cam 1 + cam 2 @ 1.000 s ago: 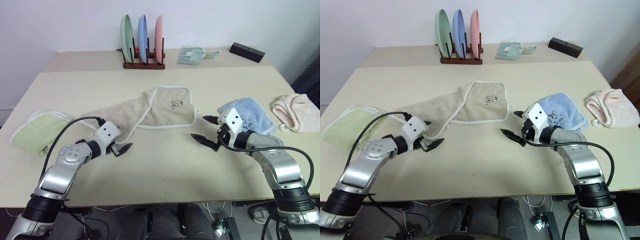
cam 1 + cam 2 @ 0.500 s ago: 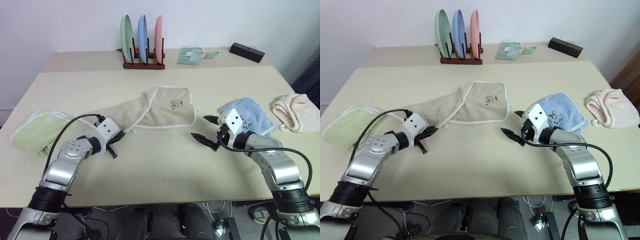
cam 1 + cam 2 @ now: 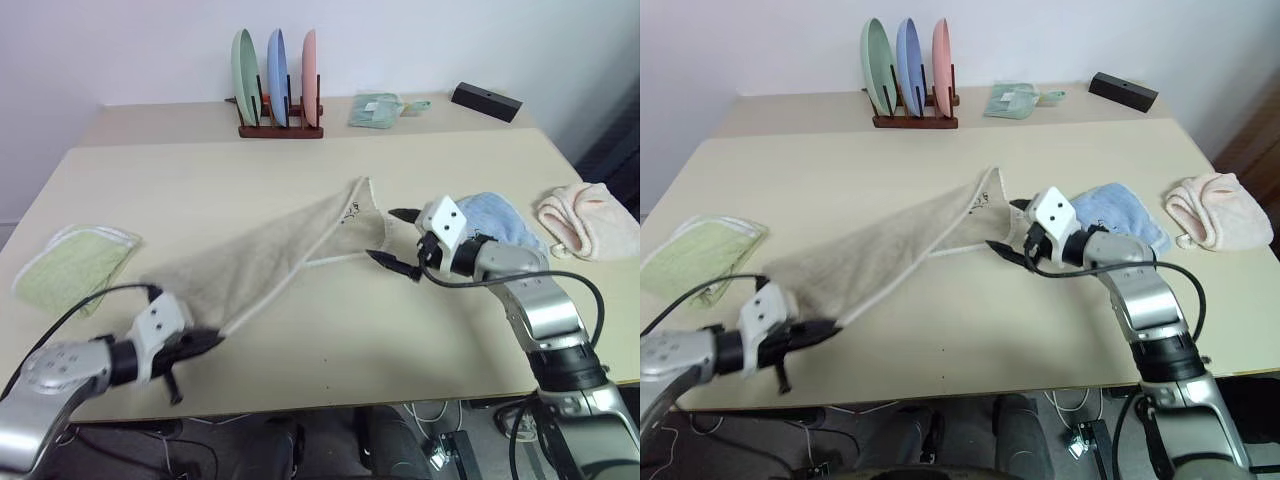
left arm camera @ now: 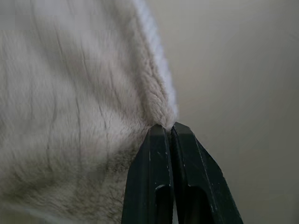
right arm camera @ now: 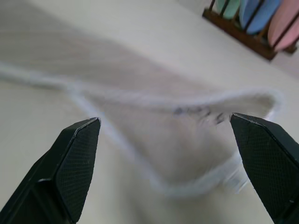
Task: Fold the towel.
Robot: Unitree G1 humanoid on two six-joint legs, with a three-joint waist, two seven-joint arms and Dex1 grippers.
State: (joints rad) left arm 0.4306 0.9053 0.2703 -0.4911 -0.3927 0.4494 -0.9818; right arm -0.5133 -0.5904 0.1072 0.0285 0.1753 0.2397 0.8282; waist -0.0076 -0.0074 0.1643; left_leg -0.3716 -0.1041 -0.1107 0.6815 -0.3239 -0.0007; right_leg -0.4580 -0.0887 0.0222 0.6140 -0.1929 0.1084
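A second ago my left gripper (image 3: 205,341) hung open beside the towel's (image 3: 270,258) near end; now its fingers are pinched tight on the whitish-edged corner, and I have drawn that corner back toward the tabletop's (image 3: 330,340) front edge, near the front left corner. The towel, which lay slack and bunched in the middle of the tabletop, is now pulled into a long taut wedge running from my left fingers up toward the centre, its far end with the small dark mark rumpled and partly raised. My right gripper (image 3: 393,238) has edged in a little toward that far end.

My left arm is tucked low and close to the front edge, its gripper pointing forward and toward the right along the stretched cloth. In the left wrist view the two black fingers (image 4: 159,172) meet with the terry pile caught between their tips. My right arm reaches across from the right side, its gripper angled leftward with the jaws spread wide, empty, just beside the towel's marked end; in the right wrist view the edging and dark mark lie between the two fingertips (image 5: 74,163), but I cannot tell if anything touches.

The tabletop is pale cream. A green towel (image 3: 70,268) lies by the left edge, a blue towel (image 3: 500,218) just behind my right wrist, a pink cloth (image 3: 590,220) at the right edge. Along the back edge stand a plate rack (image 3: 278,75) with green, blue and pink plates, a small mint dustpan-like tool and a black box (image 3: 486,100), against a plain white wall.
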